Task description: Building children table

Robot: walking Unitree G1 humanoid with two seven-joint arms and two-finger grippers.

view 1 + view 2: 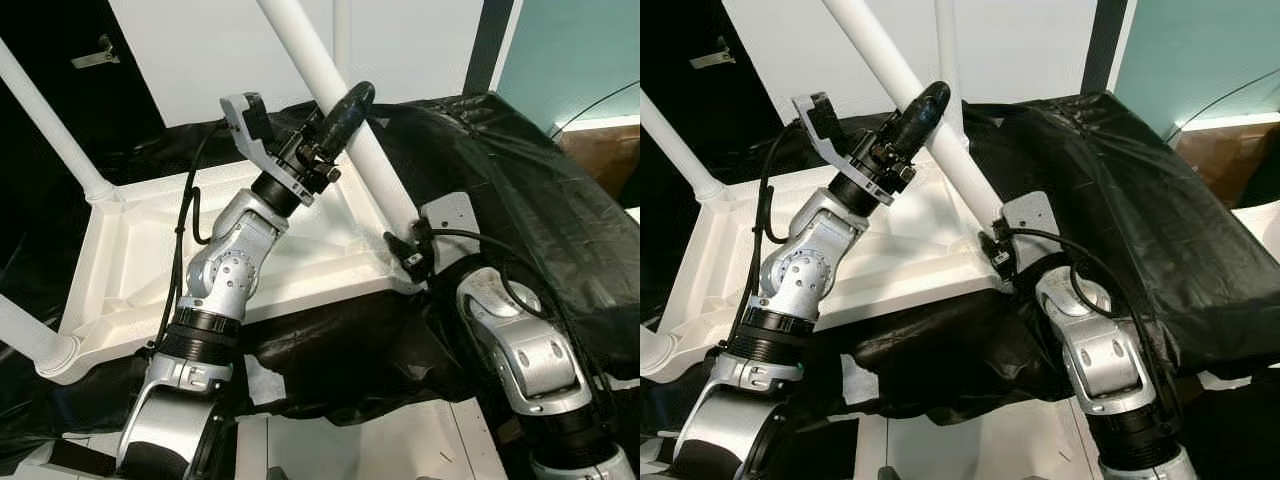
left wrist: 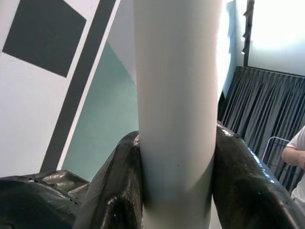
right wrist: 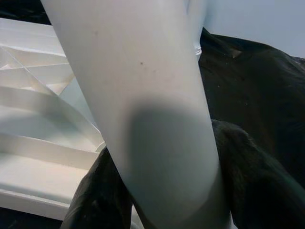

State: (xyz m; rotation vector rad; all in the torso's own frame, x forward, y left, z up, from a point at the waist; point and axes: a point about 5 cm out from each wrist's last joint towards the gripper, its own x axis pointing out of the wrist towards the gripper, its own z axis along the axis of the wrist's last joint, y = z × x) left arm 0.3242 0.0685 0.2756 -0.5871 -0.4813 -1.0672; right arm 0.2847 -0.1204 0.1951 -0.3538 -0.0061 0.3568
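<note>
Both sets of jaws are clamping one white leg (image 1: 370, 150): left gripper (image 1: 345, 112) gripping halfway up, right gripper (image 1: 405, 250) gripping near its base, where it is meeting the upturned tabletop (image 1: 140, 260) lying on black sheeting (image 1: 520, 180).

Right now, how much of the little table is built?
Three white legs already stand in the corners of the upside-down tabletop, like the far left one. The fourth leg is in hand: the left pincer grips it midway, the right pincer near its socket. Left: seating it firmly and turning the table over.
</note>
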